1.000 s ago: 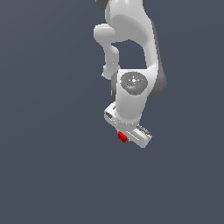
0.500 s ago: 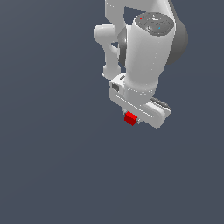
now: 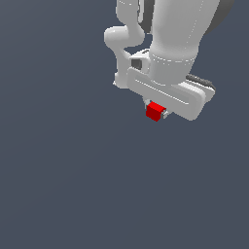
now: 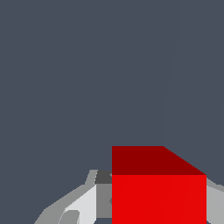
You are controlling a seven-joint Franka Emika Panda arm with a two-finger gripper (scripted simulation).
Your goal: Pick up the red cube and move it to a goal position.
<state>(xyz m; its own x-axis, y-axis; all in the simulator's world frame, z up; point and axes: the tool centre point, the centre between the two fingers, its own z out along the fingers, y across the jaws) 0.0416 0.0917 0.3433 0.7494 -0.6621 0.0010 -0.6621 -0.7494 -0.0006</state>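
The red cube [image 3: 155,111] is gripped by the end effector [image 3: 156,110], pinched between its 2 fingers just beneath the wide white hand body. In the exterior view only the cube and small grey finger tips are seen below that body. In the wrist view the red cube [image 4: 159,192] is seen close up, with a grey-white finger [image 4: 94,199] pressed against one side and another finger edge at the opposite side. A plain dark grey background is seen all around.
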